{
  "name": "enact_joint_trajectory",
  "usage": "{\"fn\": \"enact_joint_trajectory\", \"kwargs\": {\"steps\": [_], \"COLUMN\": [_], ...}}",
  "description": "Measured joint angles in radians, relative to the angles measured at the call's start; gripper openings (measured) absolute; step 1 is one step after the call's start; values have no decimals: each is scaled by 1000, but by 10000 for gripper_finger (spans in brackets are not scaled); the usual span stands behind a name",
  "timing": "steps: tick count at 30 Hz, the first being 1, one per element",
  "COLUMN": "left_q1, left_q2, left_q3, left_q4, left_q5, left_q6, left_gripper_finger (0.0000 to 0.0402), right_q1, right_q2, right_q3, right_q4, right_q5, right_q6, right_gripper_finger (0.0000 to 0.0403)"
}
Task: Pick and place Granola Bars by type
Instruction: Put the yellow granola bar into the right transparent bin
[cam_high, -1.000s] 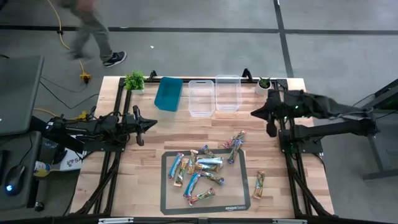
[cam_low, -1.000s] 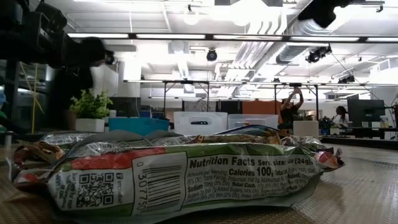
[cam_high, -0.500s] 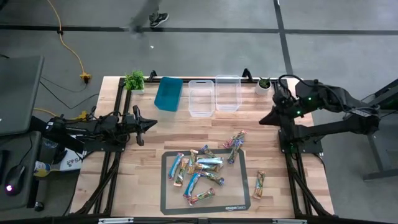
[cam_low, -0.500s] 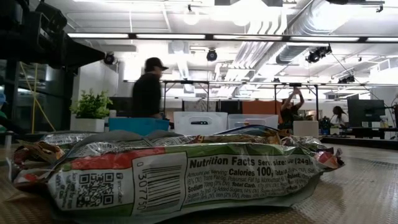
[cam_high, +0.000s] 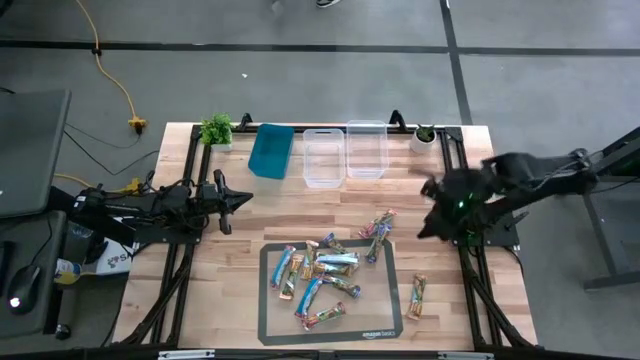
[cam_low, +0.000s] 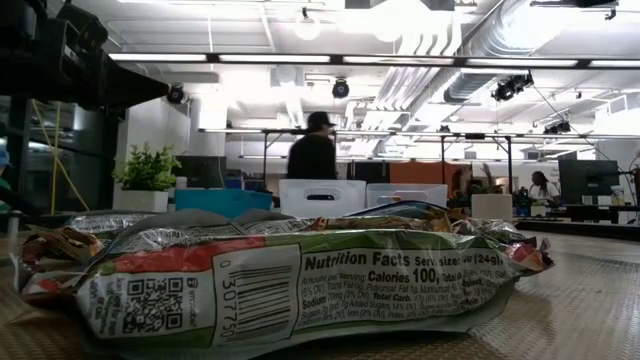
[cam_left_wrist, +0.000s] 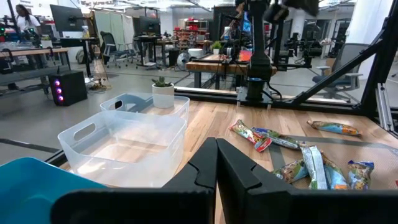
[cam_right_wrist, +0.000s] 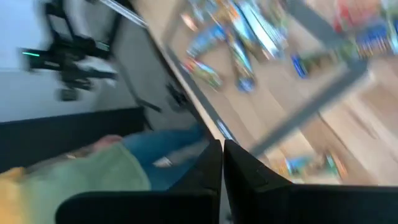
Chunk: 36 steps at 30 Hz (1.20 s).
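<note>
Wooden planks make up the desk (cam_high: 250, 215), with bare board open along its 9 o'clock side and its 3 o'clock edge. A grey mat (cam_high: 268, 325) lies toward 6 o'clock, white lettering at its near edge too small to read for certain. At 12 o'clock stand a teal bin (cam_high: 270, 150) and two clear bins (cam_high: 324, 157), side by side; a small plant (cam_high: 216, 129) sits at 11 o'clock, a second small pot (cam_high: 425, 134) at 1 o'clock.

Most granola bars (cam_high: 320, 272) lie heaped on the mat, a few spill off it toward 2 o'clock (cam_high: 378, 228), and one (cam_high: 415, 296) lies alone at 4 o'clock, well apart. In the low view the nearest wrapper (cam_low: 300, 280) reads "Nutrition Facts", "Calories 100", with a barcode and a QR code.

From 9 o'clock the left arm lies flat and level, its claw (cam_high: 243, 199) pointing across the board, fingers (cam_left_wrist: 242, 177) pressed together on nothing. From 3 o'clock the right arm is bent, its claw (cam_high: 428, 220) above the desk's edge near the spilled bars, fingers (cam_right_wrist: 239, 171) closed together and empty.
</note>
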Motion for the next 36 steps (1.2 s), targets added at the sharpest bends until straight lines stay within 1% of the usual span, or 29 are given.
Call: {"fn": "enact_joint_trajectory", "kwargs": {"steps": [3, 10, 13, 16, 20, 24, 29, 33, 36], "left_q1": [0, 0, 0, 0, 0, 0, 0, 0, 0], "left_q2": [0, 0, 0, 0, 0, 0, 0, 0, 0], "left_q3": [0, 0, 0, 0, 0, 0, 0, 0, 0], "left_q4": [0, 0, 0, 0, 0, 0, 0, 0, 0], "left_q5": [0, 0, 0, 0, 0, 0, 0, 0, 0], "left_q6": [0, 0, 0, 0, 0, 0, 0, 0, 0], "left_gripper_finger": [0, 0, 0, 0, 0, 0, 0, 0, 0], "right_q1": [119, 388, 474, 536, 567, 564, 553, 549, 541], "right_q2": [66, 244, 325, 405, 513, 611, 699, 743, 768], "right_q3": [0, 0, 0, 0, 0, 0, 0, 0, 0], "right_q4": [-39, -89, -89, -87, -74, -76, -73, -61, -61], "right_q5": [43, 90, 113, 131, 104, 74, 56, 54, 53], "right_q6": [130, 489, 643, 779, 856, 874, 916, 960, 983], "right_gripper_finger": [0, 0, 0, 0, 0, 0, 10, 37, 72]}}
